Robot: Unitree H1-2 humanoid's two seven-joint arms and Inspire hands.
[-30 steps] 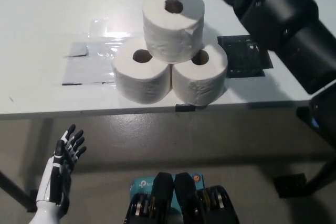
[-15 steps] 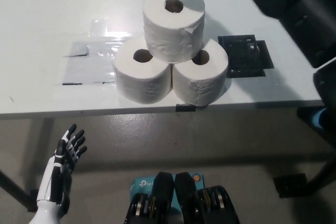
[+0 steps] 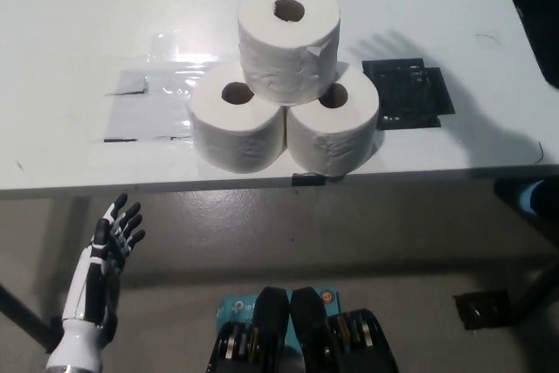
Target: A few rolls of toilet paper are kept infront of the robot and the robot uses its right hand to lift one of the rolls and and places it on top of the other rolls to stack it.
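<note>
White and held low, the left hand [image 3: 100,281] hangs below the table edge at the lower left, its fingers spread apart and holding nothing. Only a dark bit of the right arm [image 3: 534,15] shows at the top right corner; the right hand itself is out of the picture, so I cannot tell how it is. On the white table [image 3: 79,24] sit three rolls of toilet paper. Two of them stand side by side and touch each other: the left bottom roll [image 3: 236,127] and the right bottom roll [image 3: 334,128]. The top roll [image 3: 288,39] rests on both of them, over the place where they meet, with its hole facing up. A loose flap of paper sticks out on its right side. Just beside the right bottom roll lies one flat black square [image 3: 408,93]. On the left of the rolls a shiny clear sheet [image 3: 157,98] is stuck flat on the table, with dark marks at its edges. One small black clip [image 3: 307,180] sits on the table's front edge under the rolls. Below the table is a grey floor [image 3: 349,224], and a dark table leg [image 3: 22,314] slants at the lower left.
</note>
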